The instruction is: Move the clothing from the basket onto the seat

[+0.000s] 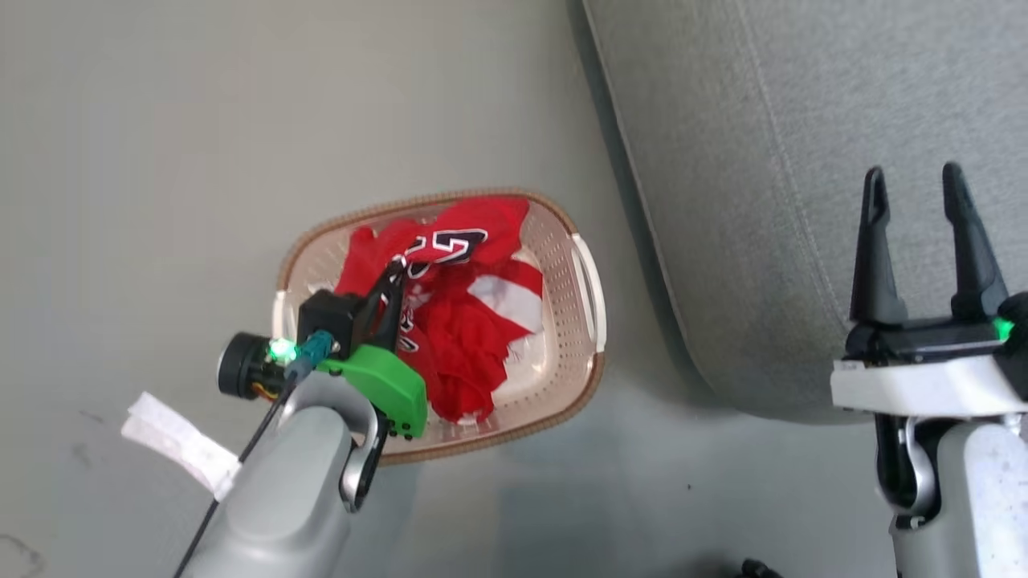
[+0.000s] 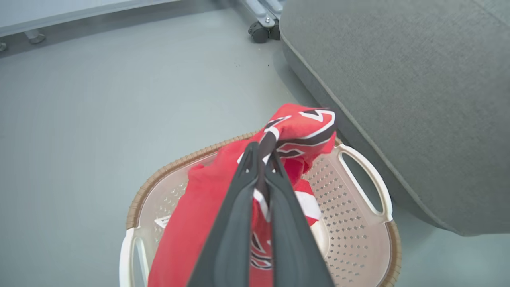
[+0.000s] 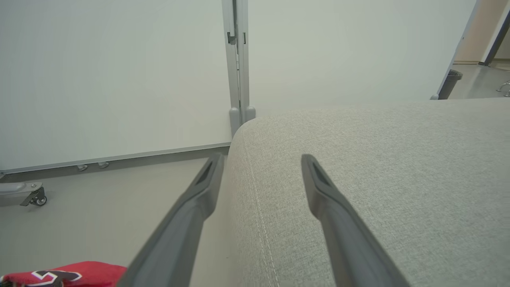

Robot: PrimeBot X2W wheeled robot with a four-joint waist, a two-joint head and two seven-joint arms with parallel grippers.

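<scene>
Grey floor [image 1: 161,120], head view: basket [image 1: 554,249] beside seat [image 1: 803,160], clothing [image 1: 458,337] heaped inside. Left wrist: left gripper [image 2: 261,157] clamped on a clothing fold; best lift high to clear basket. Right wrist: right gripper [image 3: 263,159] spread wide, empty, above seat

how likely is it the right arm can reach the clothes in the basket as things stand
Probably not easily: the right gripper hangs open over the seat, the basket sits off to its left, and the left gripper, shut on the clothes, crowds it.
</scene>
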